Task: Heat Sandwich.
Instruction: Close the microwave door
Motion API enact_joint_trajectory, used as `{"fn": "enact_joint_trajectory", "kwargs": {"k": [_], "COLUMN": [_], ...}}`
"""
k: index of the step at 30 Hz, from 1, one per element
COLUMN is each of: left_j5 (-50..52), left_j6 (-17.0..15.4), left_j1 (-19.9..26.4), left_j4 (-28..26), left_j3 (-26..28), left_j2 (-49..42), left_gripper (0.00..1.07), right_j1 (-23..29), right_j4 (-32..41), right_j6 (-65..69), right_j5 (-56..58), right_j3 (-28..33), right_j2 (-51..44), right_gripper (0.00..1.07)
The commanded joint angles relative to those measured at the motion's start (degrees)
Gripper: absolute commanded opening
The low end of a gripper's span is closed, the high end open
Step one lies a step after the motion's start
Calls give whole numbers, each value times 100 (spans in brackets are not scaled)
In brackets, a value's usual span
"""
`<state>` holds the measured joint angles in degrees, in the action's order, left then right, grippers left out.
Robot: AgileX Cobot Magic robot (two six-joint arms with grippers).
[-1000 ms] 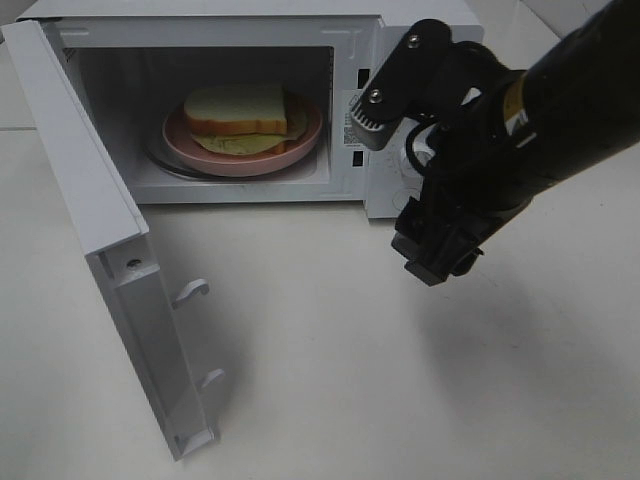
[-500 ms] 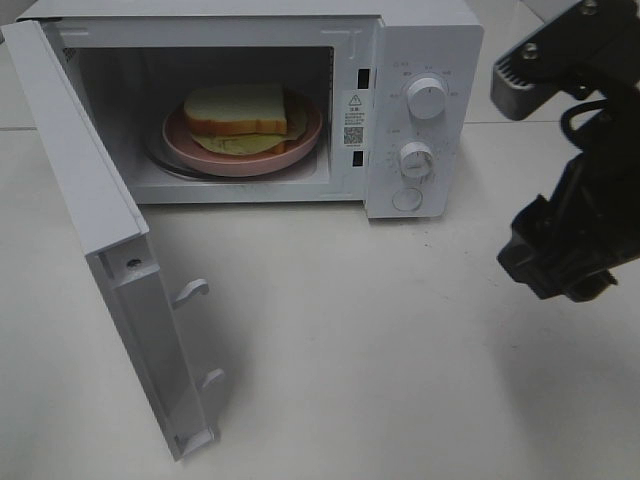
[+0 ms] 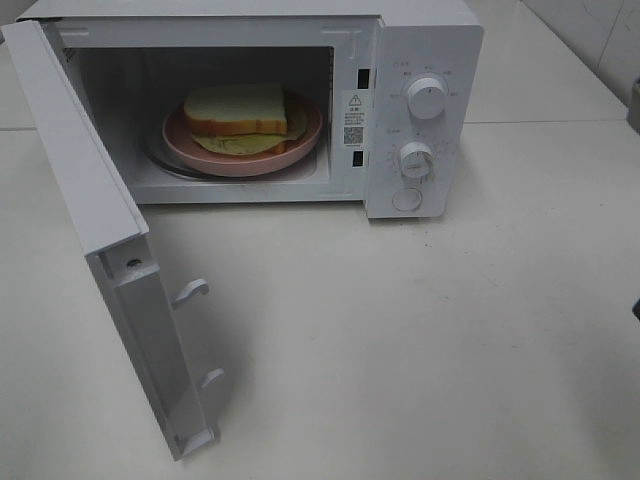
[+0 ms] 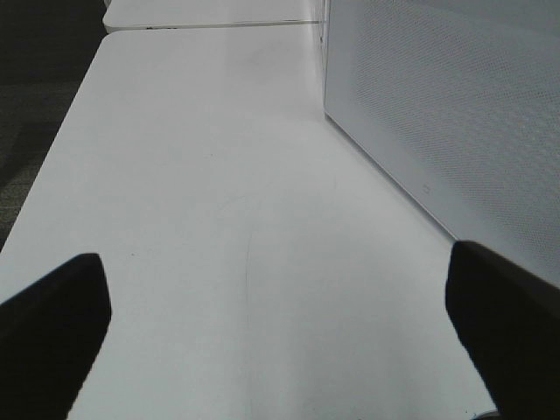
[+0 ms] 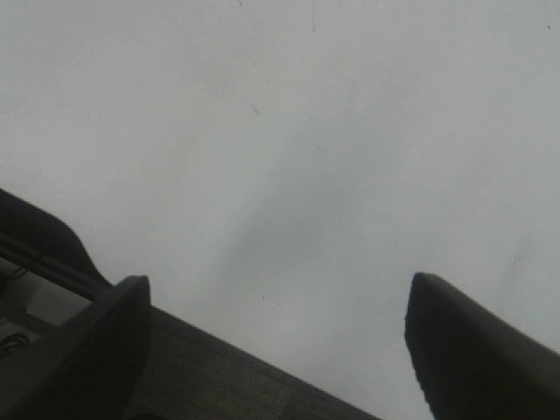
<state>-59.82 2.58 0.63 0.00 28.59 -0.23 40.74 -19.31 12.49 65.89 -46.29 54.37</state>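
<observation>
The sandwich point(image 3: 238, 110) sits on its pink plate point(image 3: 300, 150) inside the microwave point(image 3: 425, 60) at the table's far edge. Its door point(image 3: 90, 200) is wide open. The left hand point(image 4: 280, 306) and right hand point(image 5: 276, 289) are both spread and empty. A hard shove on the door could slide the microwave.

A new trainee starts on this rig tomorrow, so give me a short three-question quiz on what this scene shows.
1. True or false: the door of the microwave is shut.
2. Where is the sandwich? A on top of the microwave; B on a pink plate inside it; C under the door.
3. Fill in: the front panel has ___ round knobs.
Key: 1 false; 2 B; 3 two.
</observation>
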Motion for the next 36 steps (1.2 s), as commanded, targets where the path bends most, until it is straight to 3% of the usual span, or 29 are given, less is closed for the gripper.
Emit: {"fn": "enact_joint_trajectory", "kwargs": {"k": [1,6,21,25,36], "left_j5": [92,92,92,92,92], "left_j6": [-17,-17,-17,-17,-17], "left_j1": [11,11,11,11,11], "left_j4": [-57,-57,-57,-57,-57], "left_j3": [-29,-29,-29,-29,-29], "left_j2": [-155,-155,-155,-155,-155], "left_gripper": [103,103,103,103,103], "right_j1": [6,-80,-2034,-2699,-3512], "right_j4": [57,160,504,567,928], "right_j6": [34,57,-132,-464,-533], "right_j5": [195,166,-286,-424,-636], "right_j3": [80,395,1134,1432,1736], "right_j2": [-166,-590,-1891,-2647,-3936], "right_gripper": [76,76,76,76,76]}}
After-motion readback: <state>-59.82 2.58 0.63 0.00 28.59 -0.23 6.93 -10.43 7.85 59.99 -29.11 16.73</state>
